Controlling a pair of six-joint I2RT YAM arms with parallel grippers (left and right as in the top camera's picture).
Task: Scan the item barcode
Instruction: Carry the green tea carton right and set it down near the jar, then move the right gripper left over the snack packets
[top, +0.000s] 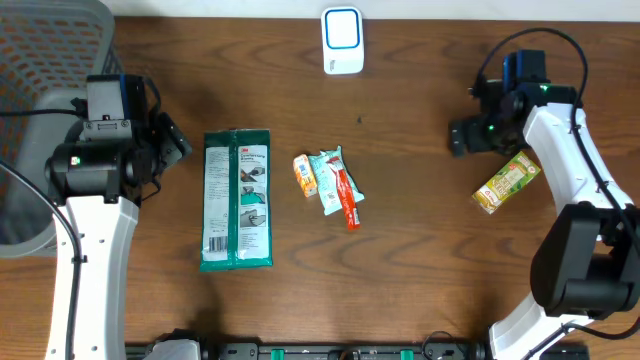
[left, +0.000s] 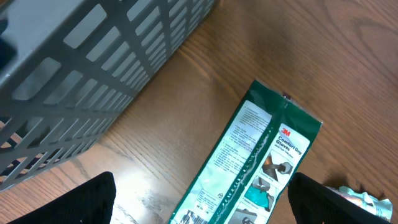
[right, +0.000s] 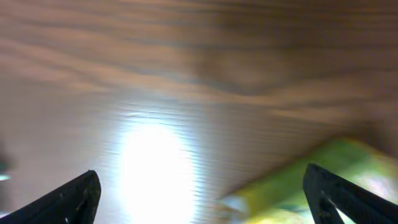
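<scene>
Both my claws hang empty, jaws apart. The left claw (top: 178, 143) is near the green glove pack (top: 237, 200). The right claw (top: 460, 135) is just beside the yellow-green packet (top: 507, 182), which lies flat on the bench (top: 420, 270), well apart from the scanner (top: 342, 40). I judge it the item within easiest reach.

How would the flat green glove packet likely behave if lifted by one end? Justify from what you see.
The green glove packet would probably sag, as it looks like a thin, flat film pouch. Its glossy wrapper may slip in a pinch grip. Lying flat on the table, it seems unlikely to roll or tip.
</scene>
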